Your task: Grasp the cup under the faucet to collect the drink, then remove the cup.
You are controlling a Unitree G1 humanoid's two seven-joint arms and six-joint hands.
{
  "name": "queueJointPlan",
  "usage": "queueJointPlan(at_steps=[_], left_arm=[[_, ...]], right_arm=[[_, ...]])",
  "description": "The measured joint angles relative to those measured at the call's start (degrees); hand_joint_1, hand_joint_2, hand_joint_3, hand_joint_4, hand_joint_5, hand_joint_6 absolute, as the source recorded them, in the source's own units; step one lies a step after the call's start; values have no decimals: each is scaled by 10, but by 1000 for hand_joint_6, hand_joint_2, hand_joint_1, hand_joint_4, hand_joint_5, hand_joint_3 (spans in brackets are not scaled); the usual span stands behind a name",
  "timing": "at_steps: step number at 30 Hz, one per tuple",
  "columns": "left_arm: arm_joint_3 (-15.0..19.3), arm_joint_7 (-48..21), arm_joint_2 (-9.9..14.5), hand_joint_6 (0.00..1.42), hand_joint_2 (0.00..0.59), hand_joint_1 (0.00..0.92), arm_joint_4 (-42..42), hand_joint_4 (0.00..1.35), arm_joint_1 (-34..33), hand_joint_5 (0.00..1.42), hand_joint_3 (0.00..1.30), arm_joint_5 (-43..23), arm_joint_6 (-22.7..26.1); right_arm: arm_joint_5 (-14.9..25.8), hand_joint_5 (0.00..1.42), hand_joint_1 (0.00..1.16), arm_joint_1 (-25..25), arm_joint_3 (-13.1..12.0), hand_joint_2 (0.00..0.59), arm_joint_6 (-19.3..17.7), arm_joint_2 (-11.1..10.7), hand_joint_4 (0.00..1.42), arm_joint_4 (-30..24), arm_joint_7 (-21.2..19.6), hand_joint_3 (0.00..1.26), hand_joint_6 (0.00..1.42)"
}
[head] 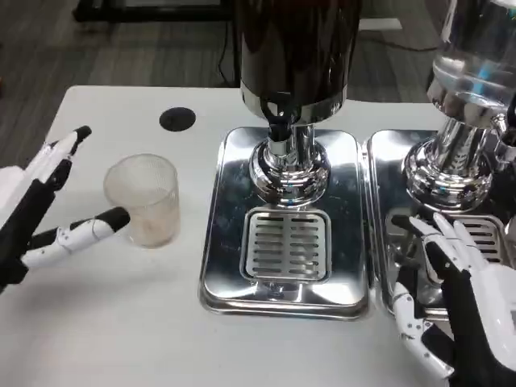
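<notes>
Now left hand (40, 218) spread, flanking cup (145, 198)

White table (105, 322), cup (145, 197), two dispensers (284, 218)

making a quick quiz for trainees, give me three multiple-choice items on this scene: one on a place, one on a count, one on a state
1. Where does the clear plastic cup stand?
A. on the drip grate under the faucet
B. on the white table left of the dispenser tray
C. in the right hand

2. How many shiny chrome drip trays show?
A. one
B. two
C. four

3. What is the left hand doing?
A. open beside the cup, fingers apart
B. gripping the cup
C. pressing the faucet

Answers:
1 B: the cup sits on the white table, left of the middle chrome tray.
2 B: the middle tray and a second chrome tray at the right.
3 A: its fingers are spread to the left of the cup without closing on it; whether the lower fingertip touches the cup is unclear.
</notes>
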Motion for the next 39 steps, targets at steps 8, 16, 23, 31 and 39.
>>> queueJointPlan(at_steps=[8,16,23,31,39], left_arm=[[-44,-9,-18,109,34,0,78,0,-59,0,0,3,12],[-79,-10,-29,102,25,0,144,0,-113,1,0,5,29],[-99,-9,-40,102,23,0,187,0,-148,2,0,6,41],[-119,-7,-44,103,21,1,217,0,-173,2,0,6,44],[-135,1,-45,105,3,0,239,0,-186,2,0,7,46]], right_arm=[[0,71,423,2,1,586,0,1,106,-3,0,250,190],[0,73,422,3,4,586,0,2,110,-4,0,259,219],[0,73,422,3,6,586,0,3,118,-5,0,271,234],[0,73,422,3,7,586,0,3,119,-5,0,272,251],[0,73,422,1,11,586,0,3,119,-5,0,275,257]])
